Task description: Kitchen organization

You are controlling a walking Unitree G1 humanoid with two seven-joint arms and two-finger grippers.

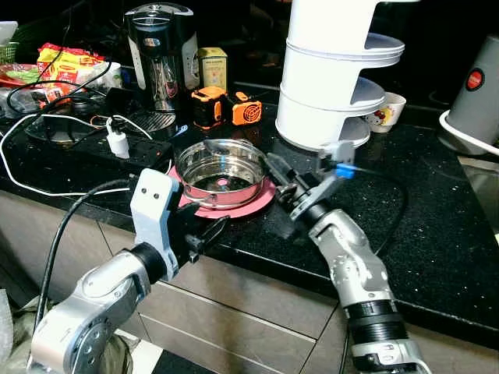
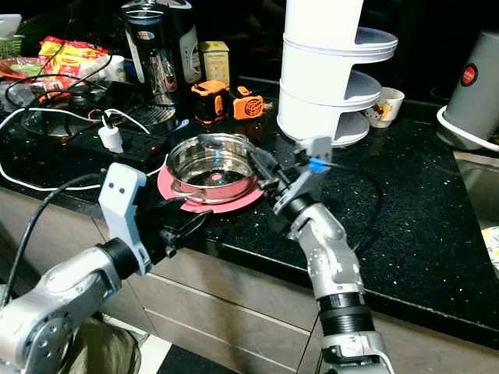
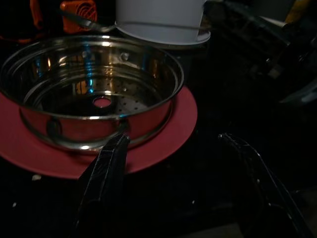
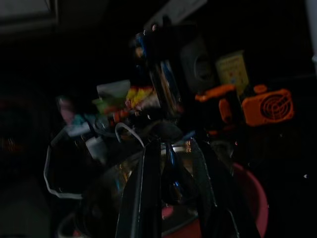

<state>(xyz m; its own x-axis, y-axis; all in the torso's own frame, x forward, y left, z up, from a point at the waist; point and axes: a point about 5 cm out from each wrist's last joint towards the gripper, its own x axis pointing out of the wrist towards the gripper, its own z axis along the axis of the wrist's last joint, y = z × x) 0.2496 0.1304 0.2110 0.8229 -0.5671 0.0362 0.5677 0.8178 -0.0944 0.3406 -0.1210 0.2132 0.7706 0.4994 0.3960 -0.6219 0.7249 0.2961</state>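
Note:
A perforated steel pot (image 1: 221, 167) sits on a pink plate (image 1: 257, 201) on the black counter (image 1: 437, 234). My right gripper (image 1: 279, 175) reaches in from the right and is shut on a spoon-like metal utensil over the pot; in the right wrist view its fingers (image 4: 143, 198) pinch the shiny utensil. At the counter's front edge, my left gripper (image 1: 209, 232) is open just short of the plate. In the left wrist view its fingers (image 3: 106, 173) stand wide apart in front of the pot (image 3: 94, 94) and the plate (image 3: 163, 144), holding nothing.
A tall white tiered stand (image 1: 327, 70) rises right behind the pot. A coffee maker (image 1: 160, 54), two orange devices (image 1: 226, 107) and a power strip with a white charger (image 1: 117, 144) and cables crowd the back left. A cup (image 1: 386, 109) and a grey kettle (image 1: 479, 86) stand at the right.

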